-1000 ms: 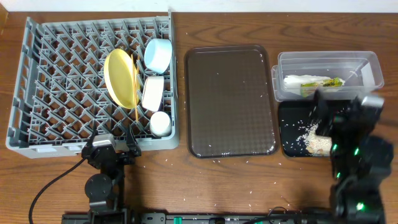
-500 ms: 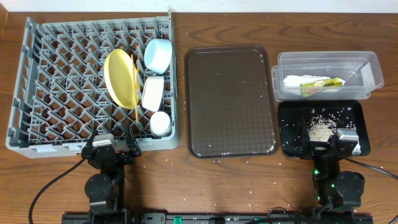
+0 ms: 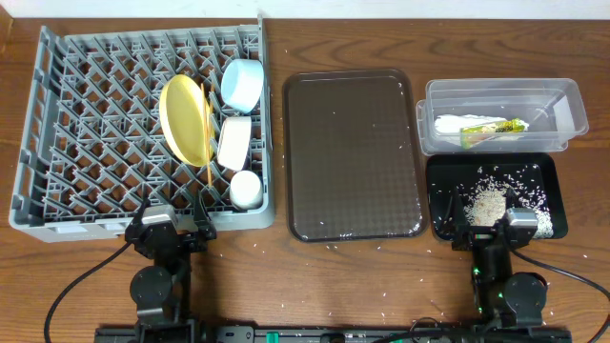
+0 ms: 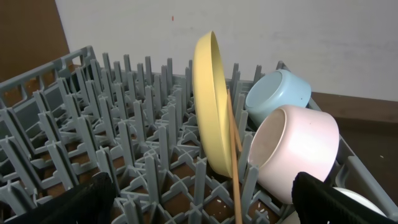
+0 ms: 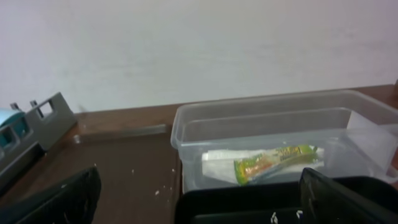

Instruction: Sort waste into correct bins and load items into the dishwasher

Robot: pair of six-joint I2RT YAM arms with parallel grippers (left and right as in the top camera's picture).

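Note:
The grey dish rack (image 3: 95, 143) holds the yellow plate (image 3: 184, 119), light-blue bowl (image 3: 242, 84), white bowl (image 3: 234, 143), white cup (image 3: 246, 189) and chopsticks (image 3: 208, 133). The clear tub (image 3: 500, 95) holds the green-and-yellow wrapper (image 3: 494, 131) and white paper (image 3: 453, 124). The black tray (image 3: 543, 171) holds rice (image 3: 488, 203). My left gripper (image 3: 172, 232) is open and empty at the rack's front edge, facing the plate (image 4: 210, 106). My right gripper (image 3: 496, 229) is open and empty at the black tray's front edge, facing the tub (image 5: 261, 124) and wrapper (image 5: 273, 163).
A dark brown serving tray (image 3: 355, 157) lies between the rack and the bins, with a few rice grains on it. Loose grains are scattered on the table near its front edge (image 3: 324, 246). The tub stands directly behind the black tray.
My right arm has drawn back from over the black tray to its front edge, uncovering the rice pile. The left arm has not moved.

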